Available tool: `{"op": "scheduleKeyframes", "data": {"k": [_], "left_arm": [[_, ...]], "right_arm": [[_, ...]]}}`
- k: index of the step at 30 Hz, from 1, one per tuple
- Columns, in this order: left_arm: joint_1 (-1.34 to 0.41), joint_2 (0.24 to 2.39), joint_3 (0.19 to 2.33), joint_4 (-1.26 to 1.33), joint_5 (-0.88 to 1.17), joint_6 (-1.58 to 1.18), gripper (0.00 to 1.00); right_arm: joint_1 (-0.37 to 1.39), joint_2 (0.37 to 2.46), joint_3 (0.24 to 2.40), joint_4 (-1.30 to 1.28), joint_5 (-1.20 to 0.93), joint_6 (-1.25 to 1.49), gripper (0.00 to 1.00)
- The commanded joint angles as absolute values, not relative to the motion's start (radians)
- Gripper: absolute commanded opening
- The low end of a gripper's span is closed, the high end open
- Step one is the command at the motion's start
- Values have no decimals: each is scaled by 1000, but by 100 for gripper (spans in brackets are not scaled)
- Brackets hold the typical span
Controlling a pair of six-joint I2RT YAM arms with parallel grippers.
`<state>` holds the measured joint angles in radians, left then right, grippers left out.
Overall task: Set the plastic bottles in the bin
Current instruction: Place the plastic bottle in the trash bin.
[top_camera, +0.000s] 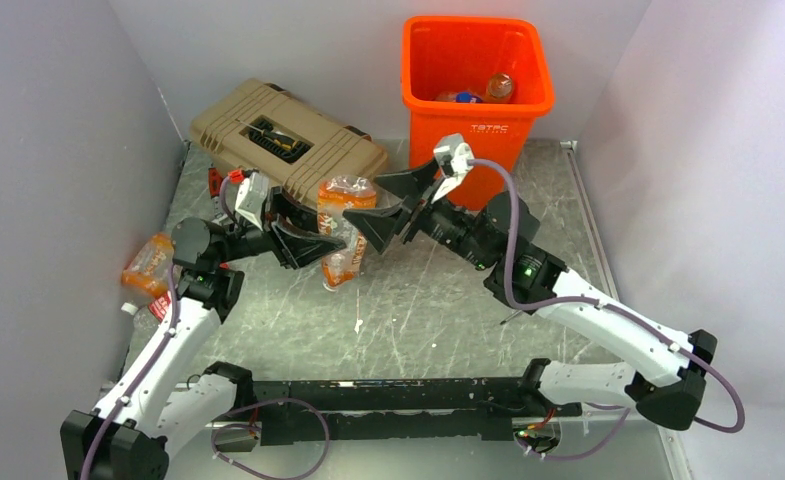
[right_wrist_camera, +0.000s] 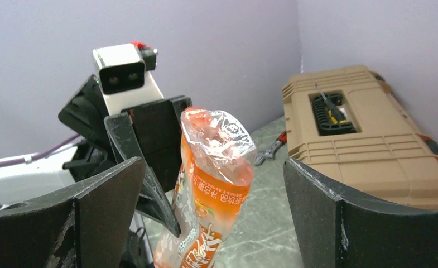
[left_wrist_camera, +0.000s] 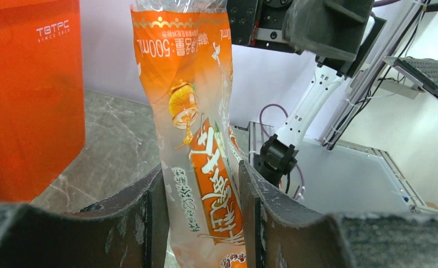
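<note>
While the left claw (top_camera: 313, 243) pinched the crushed bottle (top_camera: 344, 205) mid-body, roughly upright, the right claw (top_camera: 393, 205) gaped wide, empty, facing its top.

The top camera looks steeply down from above the near edge over the whole counter (top_camera: 438, 300). The wrist cameras sit close behind the left fingers (left_wrist_camera: 133, 218) and right fingers (right_wrist_camera: 107, 212), facing each other; all three views share the crushed bottle (left_wrist_camera: 197, 139).
</note>
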<state>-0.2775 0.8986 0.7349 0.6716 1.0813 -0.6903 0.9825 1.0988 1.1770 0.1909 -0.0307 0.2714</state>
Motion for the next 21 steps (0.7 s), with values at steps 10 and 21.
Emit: {"op": "scheduleKeyframes", "data": {"k": [10,21], "left_arm": [[-302,852,749,644,1098,-630,0],[-322,834,759,563,1093,-564,0]], "right_arm": [[961,1192,1279,111,-192,346,97],[916,1251,1301,202,-299,449,63]]}}
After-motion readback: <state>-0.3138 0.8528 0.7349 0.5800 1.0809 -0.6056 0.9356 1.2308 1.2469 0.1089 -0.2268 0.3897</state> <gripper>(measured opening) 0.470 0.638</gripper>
